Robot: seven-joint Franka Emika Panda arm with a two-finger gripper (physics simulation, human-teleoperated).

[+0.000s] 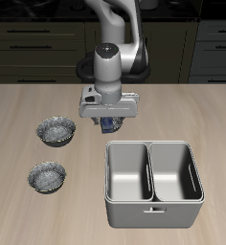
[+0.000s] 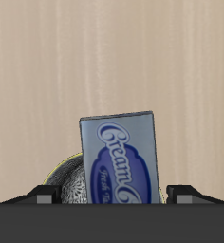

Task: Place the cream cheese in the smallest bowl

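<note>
The hand (image 1: 109, 122) hung at the centre of the exterior frame, open around the cream cheese (image 1: 107, 124), with only a sliver of dark blue showing between the fingers. In the wrist view the box lay between the open fingers, its label facing the camera. Past one edge of it showed the rim and speckled wall of a grey bowl (image 2: 70, 186).

That bowl was hidden by the hand in the exterior view. Two other speckled bowls lay well apart from the hand, one at the left of that frame (image 1: 56, 130) and one at the lower left (image 1: 46, 176). I took the hidden one to be the smallest bowl, though the three could not be compared directly.

The step in hand looked like backing away after the release. The bowl showed off to one side of the box rather than squarely under it, though the box had already been let go. With so shallow a bowl it would pay to lift the open fingers clear gently, since a box nudged by them could tip and roll over the rim onto the tabletop (image 1: 19, 110). The grey two-compartment tub (image 1: 151, 207), just below the hand in the frame, was to be kept clear of.
</note>
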